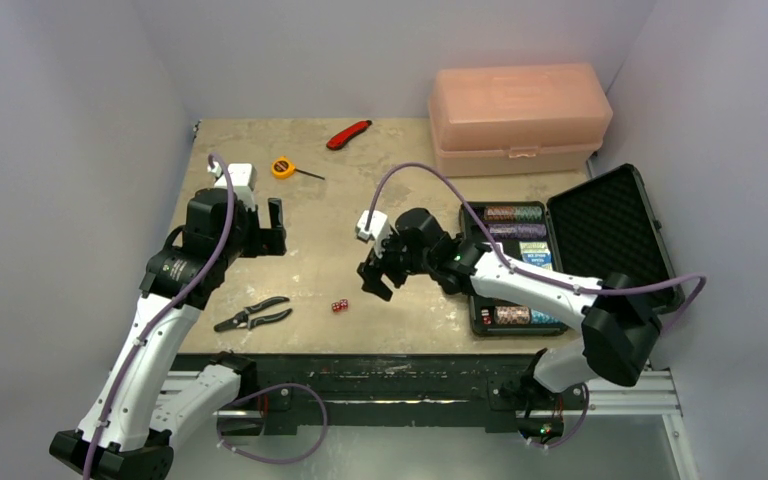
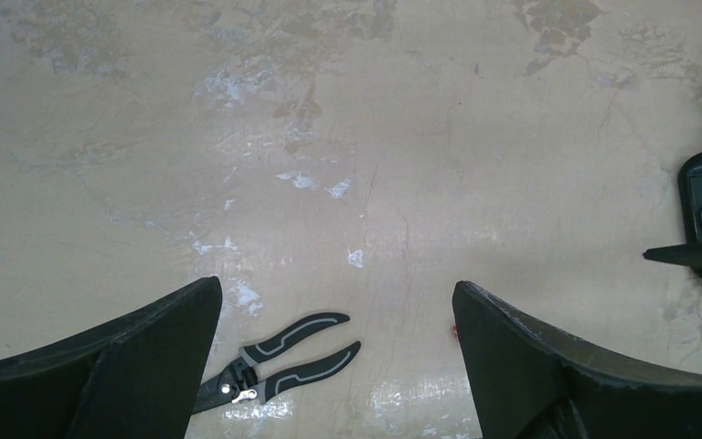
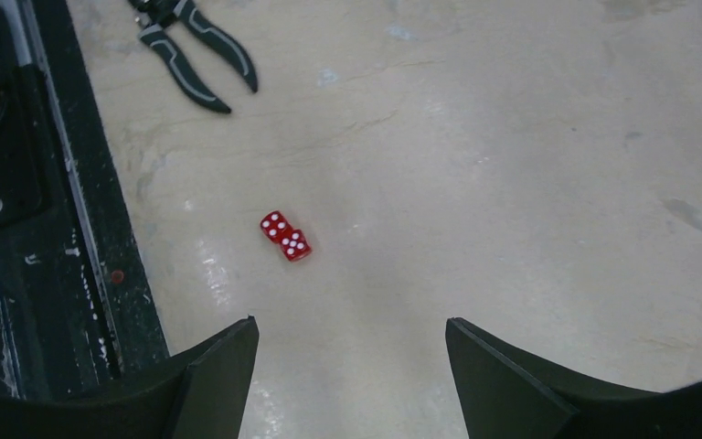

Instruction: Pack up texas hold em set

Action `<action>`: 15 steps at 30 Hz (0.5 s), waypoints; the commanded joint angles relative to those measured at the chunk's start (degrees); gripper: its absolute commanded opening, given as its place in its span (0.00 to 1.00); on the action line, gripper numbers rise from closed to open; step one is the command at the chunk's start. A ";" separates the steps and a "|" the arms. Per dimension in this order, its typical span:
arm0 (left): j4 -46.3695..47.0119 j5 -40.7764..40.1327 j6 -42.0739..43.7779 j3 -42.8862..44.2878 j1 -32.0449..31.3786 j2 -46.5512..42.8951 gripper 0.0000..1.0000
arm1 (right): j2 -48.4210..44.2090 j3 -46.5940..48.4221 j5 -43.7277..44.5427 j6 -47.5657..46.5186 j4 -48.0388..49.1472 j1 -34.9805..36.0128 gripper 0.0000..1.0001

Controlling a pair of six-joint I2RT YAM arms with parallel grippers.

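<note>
Worn beige table, scuffed and mottled, walled in pale lilac-grey.

Item: black case, open at the right edge, with chip rolls and card decks seated in its tray.

Item: two red dice, touching, loose on the table near the front edge, well apart from the case.

Right gripper hangs over them, jaws spread, empty. Left gripper spread, idle, above the pliers.

I judge the dice pickup is in hand. Next I must lower, straddle the dice and close squarely.
</note>
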 commanded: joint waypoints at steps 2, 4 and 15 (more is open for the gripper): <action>1.49 -0.47 -0.04 -0.16 -0.23 -0.83 0.98 | 2.05 -4.55 -7.27 -6.96 10.02 2.04 0.80; 1.52 -0.65 -0.04 -0.16 -0.23 -0.63 0.98 | 3.00 -5.59 -8.86 -9.07 12.72 2.65 0.80; 1.49 -1.44 0.09 -0.27 -0.23 -0.30 0.98 | 6.97 -8.84 -13.67 -17.96 22.69 5.00 0.77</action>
